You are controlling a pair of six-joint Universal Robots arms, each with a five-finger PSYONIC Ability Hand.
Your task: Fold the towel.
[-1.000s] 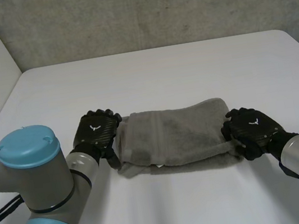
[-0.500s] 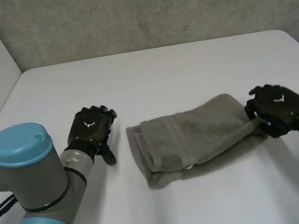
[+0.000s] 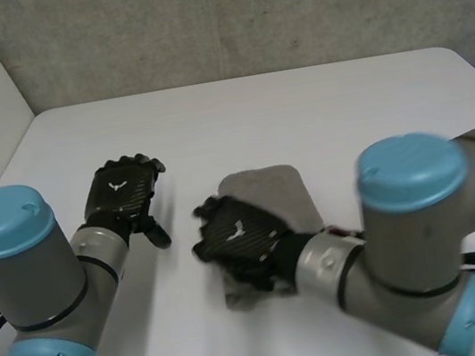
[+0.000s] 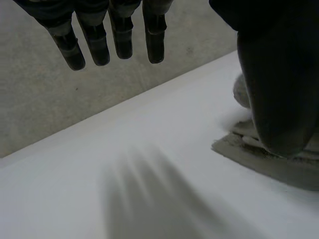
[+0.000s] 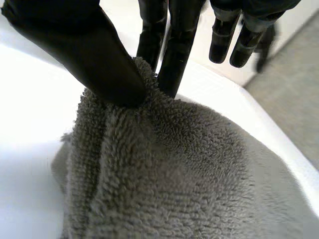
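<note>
Grey terry-cloth towel [image 3: 271, 192], doubled over near the middle of the white desk [image 3: 298, 105], with one edge pinched between the thumb and fingers of the right hand [image 3: 238, 237]. The left hand [image 3: 122, 189] hovers beside the towel, apart from it, with fingers relaxed and empty. For a neat fold, the pinched edge should probably be lowered flush onto the layer beneath and pressed flat before it is released.

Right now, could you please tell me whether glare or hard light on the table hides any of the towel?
Head view: even light on the table, no glare; the towel reads plainly by the right hand. Right wrist view: the table is blown white beside the towel, whose loops show well. Left wrist view: no glare; the thumb of the left hand covers part of the towel.
</note>
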